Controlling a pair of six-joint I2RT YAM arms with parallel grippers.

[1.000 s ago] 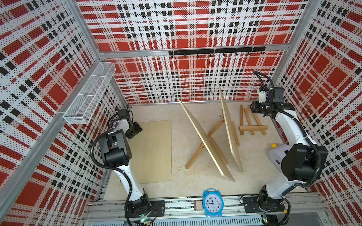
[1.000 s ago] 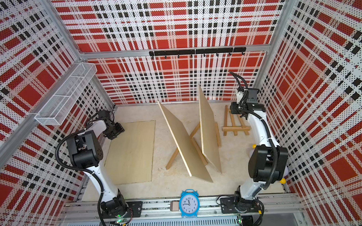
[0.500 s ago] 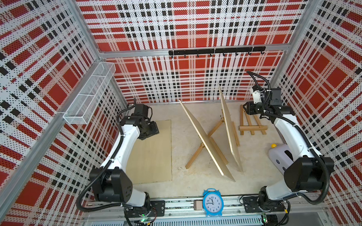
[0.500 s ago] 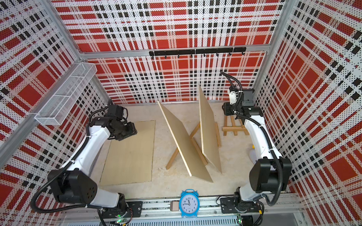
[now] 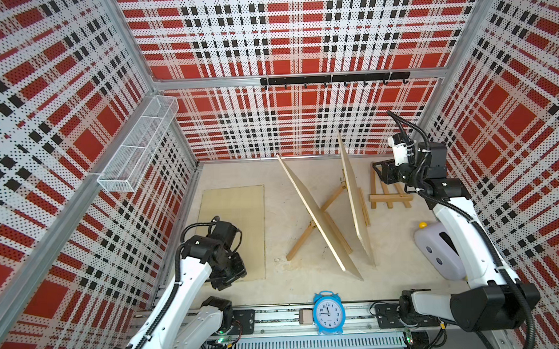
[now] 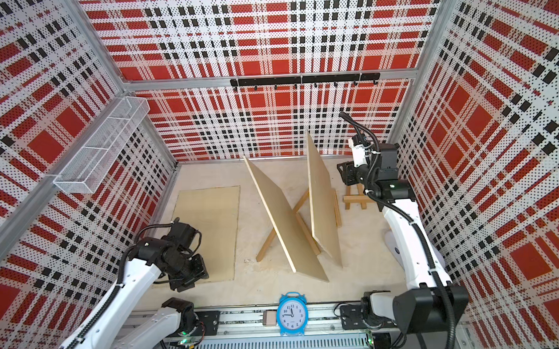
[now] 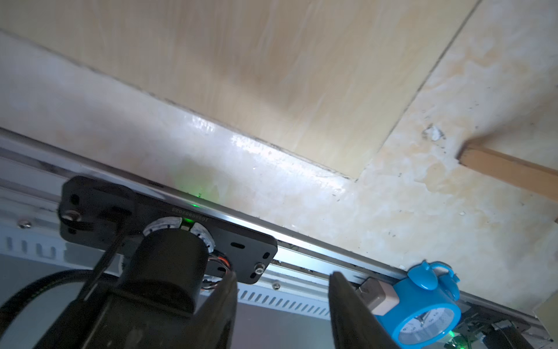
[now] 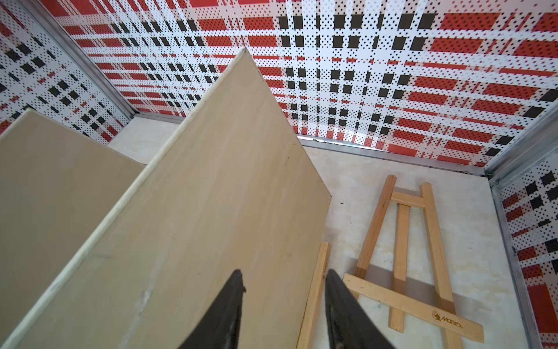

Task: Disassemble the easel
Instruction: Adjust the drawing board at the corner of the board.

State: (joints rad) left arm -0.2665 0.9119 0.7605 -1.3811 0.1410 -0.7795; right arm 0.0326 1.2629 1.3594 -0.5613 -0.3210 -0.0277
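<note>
Two pale wooden boards stand tilted mid-table, each leaning on a wooden easel: the left board (image 5: pixel 318 212) (image 6: pixel 286 219) and the right board (image 5: pixel 356 204) (image 8: pixel 211 196). An easel leg (image 5: pixel 301 241) pokes out beneath. A third easel (image 5: pixel 389 197) (image 8: pixel 401 256) lies flat at the back right. My right gripper (image 5: pixel 379 175) (image 8: pixel 284 273) hovers over that easel's end, open and empty, pointing at the right board, apart from it. My left gripper (image 5: pixel 226 281) (image 7: pixel 283 275) is open and empty above the near edge of a flat board (image 5: pixel 238 215) (image 7: pixel 271 60).
A blue alarm clock (image 5: pixel 327 312) (image 7: pixel 422 302) stands on the front rail. A white device with a yellow knob (image 5: pixel 437 253) sits by the right arm. A wire basket (image 5: pixel 139 148) hangs on the left wall, a black hook rail (image 5: pixel 332 79) on the back wall.
My left arm swung from the back left corner forward to the flat board's near edge, its jaws narrowing a little. My right gripper shifted left toward the right board.
</note>
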